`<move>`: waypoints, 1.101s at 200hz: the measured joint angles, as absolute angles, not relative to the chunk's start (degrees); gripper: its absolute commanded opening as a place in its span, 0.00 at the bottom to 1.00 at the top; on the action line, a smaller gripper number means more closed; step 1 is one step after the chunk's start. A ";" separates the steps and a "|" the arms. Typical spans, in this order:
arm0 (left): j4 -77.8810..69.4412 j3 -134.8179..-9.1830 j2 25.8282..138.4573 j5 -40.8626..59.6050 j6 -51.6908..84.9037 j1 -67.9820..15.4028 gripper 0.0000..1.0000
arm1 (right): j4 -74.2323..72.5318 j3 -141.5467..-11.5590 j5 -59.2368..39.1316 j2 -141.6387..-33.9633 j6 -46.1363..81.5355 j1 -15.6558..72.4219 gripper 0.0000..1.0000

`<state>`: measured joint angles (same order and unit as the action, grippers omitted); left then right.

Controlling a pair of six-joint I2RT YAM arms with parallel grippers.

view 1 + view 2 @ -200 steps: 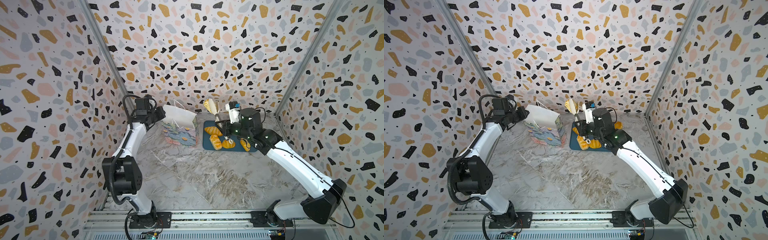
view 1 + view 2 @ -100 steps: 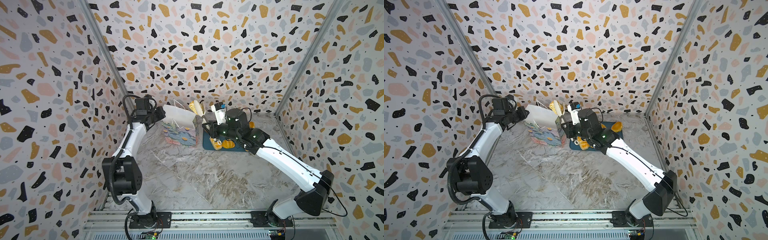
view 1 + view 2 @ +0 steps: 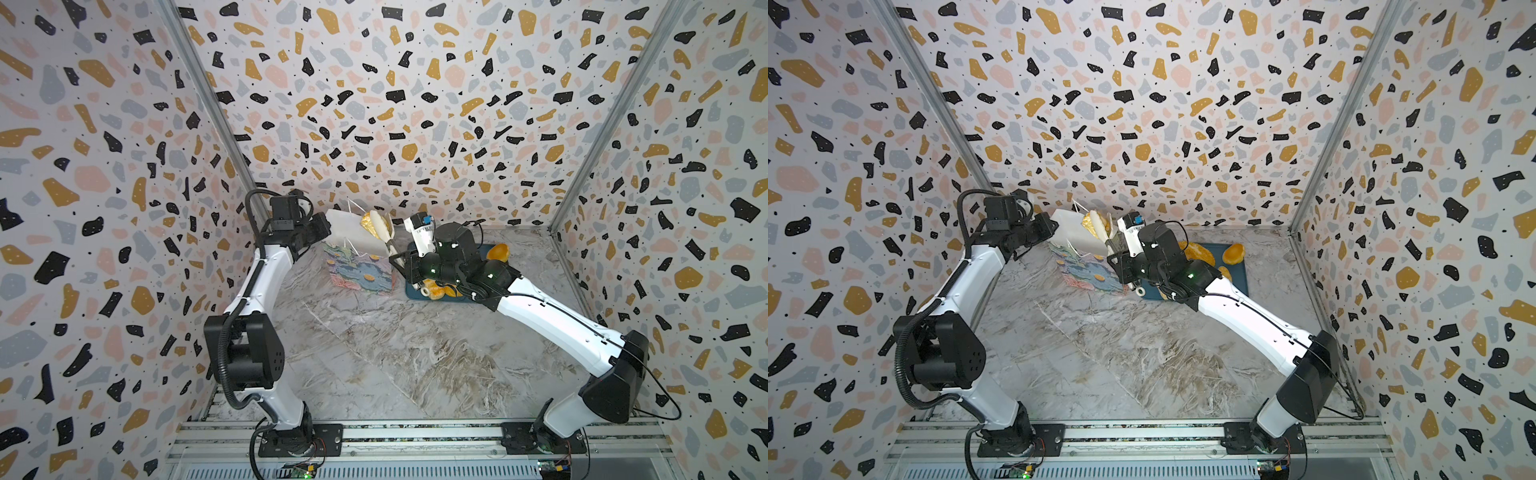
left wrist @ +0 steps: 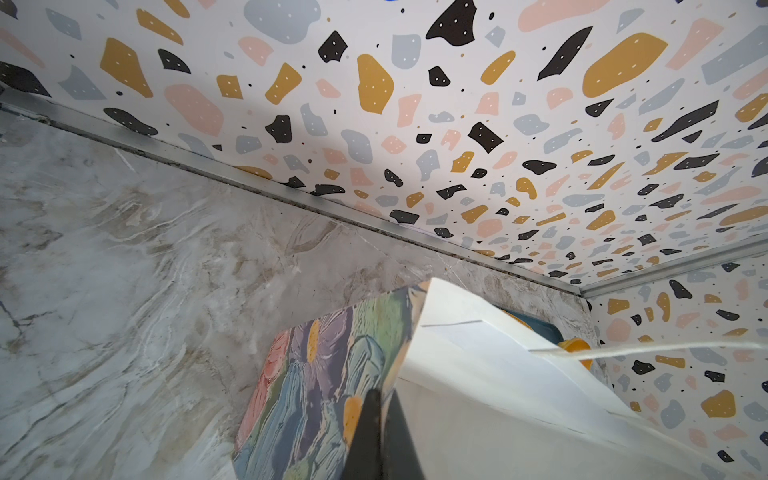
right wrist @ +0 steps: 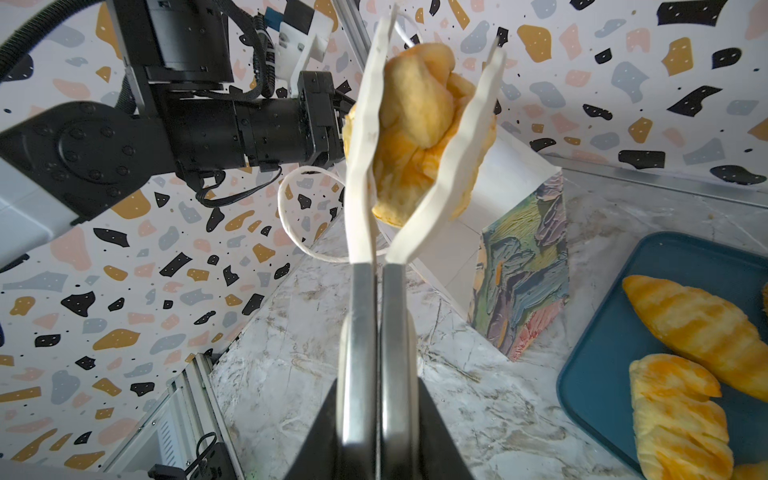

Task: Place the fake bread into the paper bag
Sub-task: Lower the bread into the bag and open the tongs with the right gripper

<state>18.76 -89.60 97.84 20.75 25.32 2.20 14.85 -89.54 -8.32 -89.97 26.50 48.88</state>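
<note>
The paper bag [image 3: 358, 271] [image 3: 1089, 275] stands upright at the back, flowered outside and white inside. My left gripper [image 3: 326, 232] [image 4: 382, 411] is shut on the bag's left rim, one finger inside and one outside. My right gripper [image 3: 404, 265] [image 5: 378, 386] is shut on the metal handles of tongs [image 5: 365, 316]. The tongs' white tips pinch a golden fake bread [image 3: 370, 222] [image 3: 1091, 221] [image 5: 419, 124] above the bag's open mouth, near its far right corner. More fake bread [image 5: 698, 328] lies on the tray.
The dark-teal tray [image 3: 1237, 278] [image 5: 623, 332] lies just right of the bag, partly under my right arm. A round bun [image 3: 498, 252] and a speckled loaf [image 3: 1198, 253] rest on it. The back wall stands close behind bag and tray.
My right arm has swung left, carrying the bread in the tongs from above the tray to above the bag's mouth. The left arm and the bag have stayed put.
</note>
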 measured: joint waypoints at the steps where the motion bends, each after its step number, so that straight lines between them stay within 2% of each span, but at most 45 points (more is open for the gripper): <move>1: 18.76 -89.60 97.84 20.75 25.30 2.20 0.00 | 14.76 -89.54 -8.34 -90.06 26.52 48.90 0.24; 52: 18.76 -89.60 97.84 20.75 25.32 2.20 0.00 | 14.35 -90.06 -8.82 -91.64 26.74 49.21 0.24; 147: 18.76 -89.60 97.84 21.63 26.33 2.20 0.00 | 17.08 -99.79 -8.29 -101.43 24.93 49.25 0.25; 203: 18.76 -89.60 97.84 22.09 27.59 2.20 0.00 | 23.59 -107.53 -4.12 -107.20 22.37 49.25 0.39; 220: 18.79 -89.60 97.84 22.11 27.86 2.20 0.00 | 24.86 -108.90 -3.25 -108.05 21.78 49.23 0.40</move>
<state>18.79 -89.60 97.84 22.11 27.86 2.20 24.86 -108.90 -3.25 -108.05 21.78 49.23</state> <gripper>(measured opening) 0.046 0.398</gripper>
